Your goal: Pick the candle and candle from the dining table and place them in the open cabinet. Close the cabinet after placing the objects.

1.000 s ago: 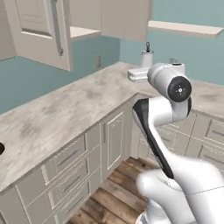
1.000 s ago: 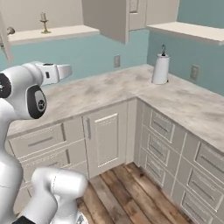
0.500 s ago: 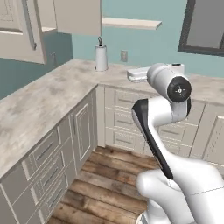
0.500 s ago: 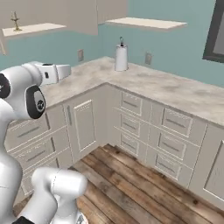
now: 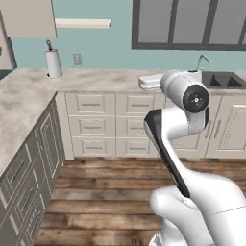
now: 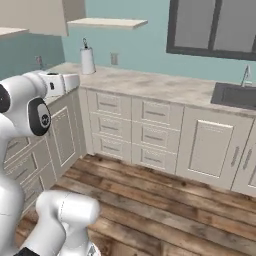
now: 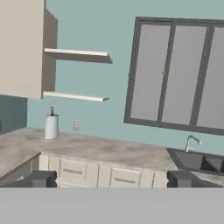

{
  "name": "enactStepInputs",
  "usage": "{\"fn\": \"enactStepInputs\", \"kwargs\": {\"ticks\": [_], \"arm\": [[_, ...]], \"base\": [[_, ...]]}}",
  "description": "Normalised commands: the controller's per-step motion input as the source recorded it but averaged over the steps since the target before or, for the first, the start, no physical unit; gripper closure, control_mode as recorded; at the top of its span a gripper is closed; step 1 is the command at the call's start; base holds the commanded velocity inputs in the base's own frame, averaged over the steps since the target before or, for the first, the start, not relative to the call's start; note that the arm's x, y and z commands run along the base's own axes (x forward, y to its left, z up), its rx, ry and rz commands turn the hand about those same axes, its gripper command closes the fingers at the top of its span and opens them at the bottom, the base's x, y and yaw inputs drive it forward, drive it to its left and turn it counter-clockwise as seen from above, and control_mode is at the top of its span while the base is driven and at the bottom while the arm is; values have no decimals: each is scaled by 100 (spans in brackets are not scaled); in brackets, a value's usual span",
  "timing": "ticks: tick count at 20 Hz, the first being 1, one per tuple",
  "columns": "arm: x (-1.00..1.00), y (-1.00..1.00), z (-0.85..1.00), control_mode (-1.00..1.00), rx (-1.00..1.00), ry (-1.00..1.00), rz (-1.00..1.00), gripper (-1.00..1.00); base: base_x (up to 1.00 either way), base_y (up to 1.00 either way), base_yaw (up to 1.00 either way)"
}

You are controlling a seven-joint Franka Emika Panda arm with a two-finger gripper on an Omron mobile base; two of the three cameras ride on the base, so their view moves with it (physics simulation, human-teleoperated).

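The candles and the dining table are out of view. Part of a cream wall cabinet [image 7: 21, 48] hangs at the upper left in the hand view and at the top left corner [image 5: 29, 18] in the left base view; whether it stands open I cannot tell. My gripper [image 7: 111, 180] is open, its two dark fingertips [image 7: 43, 179] wide apart with nothing between them. The hand [image 5: 150, 82] is held out level at counter height, well short of the worktop, and it also shows on the left [image 6: 64, 83] in the right base view.
A marble-look worktop [image 5: 101, 79] on cream drawer fronts [image 6: 150, 135] runs along the teal wall and turns a corner at the left. A paper towel roll [image 7: 51, 126] stands on it. A sink with a tap [image 7: 192, 143] lies under a dark-framed window [image 7: 179, 78]. Two wall shelves [image 7: 76, 54]. Wooden floor [image 6: 165, 200] lies ahead.
The whole picture has slid left: the base has turned right. The window and sink have come into view and the cabinet has moved to the left edge. The arm keeps its pose, jaws open.
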Motion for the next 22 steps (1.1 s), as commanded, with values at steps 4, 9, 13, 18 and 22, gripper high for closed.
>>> {"fn": "enactStepInputs", "kwargs": {"ticks": [4,9,13,18,22], "arm": [[0,0,0,100,0,0,0,-100],[0,0,0,100,0,0,0,-100],[0,0,0,100,0,0,0,-100],[0,0,0,100,0,0,0,-100],[0,0,0,100,0,0,0,-100]], "base": [[-42,32,-59],[-43,29,-60],[-47,27,-60],[-43,28,-60],[-27,30,-61]]}}
